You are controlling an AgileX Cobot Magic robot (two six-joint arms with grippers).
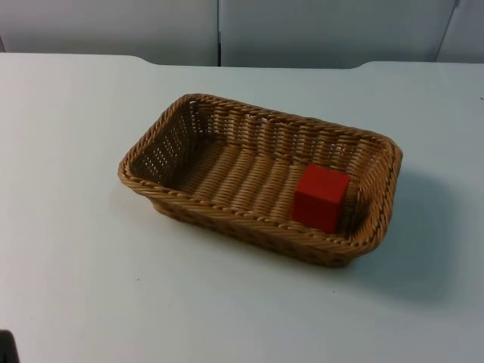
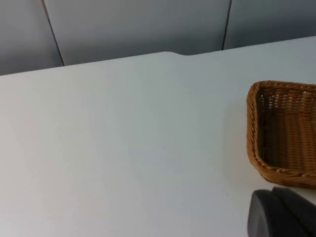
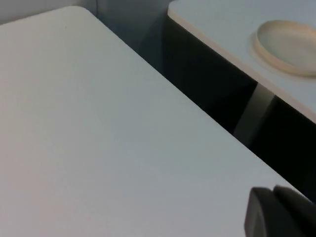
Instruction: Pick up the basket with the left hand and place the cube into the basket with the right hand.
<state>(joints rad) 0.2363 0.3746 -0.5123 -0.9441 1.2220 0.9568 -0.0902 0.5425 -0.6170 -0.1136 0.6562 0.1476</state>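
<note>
Closest to my overhead camera is bare white table (image 1: 91, 302); past it sits the woven basket (image 1: 189, 125), flat on the surface near the middle. The red cube (image 1: 321, 198) rests inside it, on the floor at the basket's right end, close to the near wall. From the left wrist I see one end of the basket (image 2: 281, 133) just beyond the left gripper's fingertip (image 2: 281, 215); that gripper is shut, empty. The right gripper's fingertip (image 3: 279, 212) hangs over the table edge, beside a neighbouring table carrying a pale round dish (image 3: 286, 47); that gripper is shut too.

White table (image 1: 91, 287) (grey partition (image 1: 106, 26) behind)
</note>
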